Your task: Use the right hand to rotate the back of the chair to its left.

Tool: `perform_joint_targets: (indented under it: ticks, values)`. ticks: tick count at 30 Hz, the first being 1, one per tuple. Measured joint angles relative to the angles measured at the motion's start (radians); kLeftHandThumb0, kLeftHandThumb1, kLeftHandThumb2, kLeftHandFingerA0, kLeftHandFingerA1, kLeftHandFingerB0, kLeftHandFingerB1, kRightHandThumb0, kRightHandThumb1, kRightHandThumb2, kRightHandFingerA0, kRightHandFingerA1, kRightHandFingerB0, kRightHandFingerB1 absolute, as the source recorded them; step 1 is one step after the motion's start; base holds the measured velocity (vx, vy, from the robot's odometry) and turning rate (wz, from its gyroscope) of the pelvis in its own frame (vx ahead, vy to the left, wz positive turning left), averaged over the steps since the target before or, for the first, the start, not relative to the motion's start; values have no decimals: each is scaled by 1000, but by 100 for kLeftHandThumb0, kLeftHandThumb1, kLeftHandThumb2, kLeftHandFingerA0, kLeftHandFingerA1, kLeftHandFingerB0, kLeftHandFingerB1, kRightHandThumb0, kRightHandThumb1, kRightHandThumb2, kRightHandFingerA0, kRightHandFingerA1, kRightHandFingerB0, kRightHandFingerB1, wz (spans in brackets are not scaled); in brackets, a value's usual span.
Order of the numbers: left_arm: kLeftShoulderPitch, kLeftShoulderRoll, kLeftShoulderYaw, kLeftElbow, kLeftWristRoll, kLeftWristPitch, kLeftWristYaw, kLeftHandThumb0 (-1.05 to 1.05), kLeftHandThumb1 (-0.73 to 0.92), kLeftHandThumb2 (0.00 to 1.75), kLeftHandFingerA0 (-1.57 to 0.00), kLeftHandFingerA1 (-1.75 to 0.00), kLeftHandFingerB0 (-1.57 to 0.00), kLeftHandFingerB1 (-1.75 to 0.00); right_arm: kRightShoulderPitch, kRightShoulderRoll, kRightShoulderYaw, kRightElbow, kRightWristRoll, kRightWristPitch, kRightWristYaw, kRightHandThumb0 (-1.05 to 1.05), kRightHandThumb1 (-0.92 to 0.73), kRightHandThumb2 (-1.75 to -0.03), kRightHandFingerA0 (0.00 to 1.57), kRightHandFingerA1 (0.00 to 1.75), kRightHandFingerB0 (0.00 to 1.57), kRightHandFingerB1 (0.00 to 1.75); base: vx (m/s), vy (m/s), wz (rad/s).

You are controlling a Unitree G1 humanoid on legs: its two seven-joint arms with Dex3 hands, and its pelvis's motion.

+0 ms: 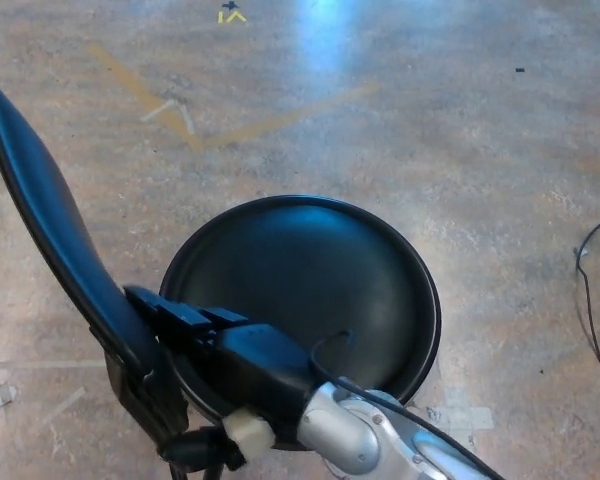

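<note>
The seat (310,290) is glossy black, and the chair back (50,230) is black too. The hand (195,345) is black on a silver forearm (370,440). The floor (460,130) is mottled tan-grey with yellow lines (150,100). A black cable (590,300) crosses it.

From my console I see only the right arm. Its forearm (365,440) is a rounded silver-grey metal casing with a soft sheen, entering from the near right corner. A thin black cable (330,362) loops up off the wrist and runs back along the silver shell. The right hand (220,345) is glossy black: a smooth, bulky palm housing, with blocky, flat-topped finger segments (170,312) stepping out to the left. Under the wrist I make out a small cream-white cylindrical part (242,433), and black moulded pieces beside it.
</note>
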Motion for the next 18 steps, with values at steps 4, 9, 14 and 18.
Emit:
perform_joint_targets:
  ticks: [4, 9, 14, 18]
  values:
    - [-2, 0, 0, 0, 0, -1, 2, -64, 78, 63, -46, -50, -40, -39, 59, -86, -50, -102, 8, -7, 4, -101, -82, -64, 0, 0, 0, 0, -2, -2, 2]
    - [-1, 2, 4, 0, -1, -2, 2, -62, 76, 63, -49, -48, -42, -38, 214, -240, -168, -273, 34, -36, 2, -99, -63, -97, 0, 0, 0, 0, -4, -3, -1]
    - [-7, 4, 4, -3, -1, -4, -1, -60, 78, 63, -46, -45, -41, -38, 366, -347, -300, -369, 66, -86, -13, -102, -68, -105, 0, 0, 0, 0, -4, -3, 2]
    - [-5, 0, 9, -3, -3, -5, -1, -59, 75, 62, -48, -49, -43, -39, 505, -426, -437, -413, 97, -139, -39, -101, -66, -103, 0, 0, 0, 0, 0, 0, 2]
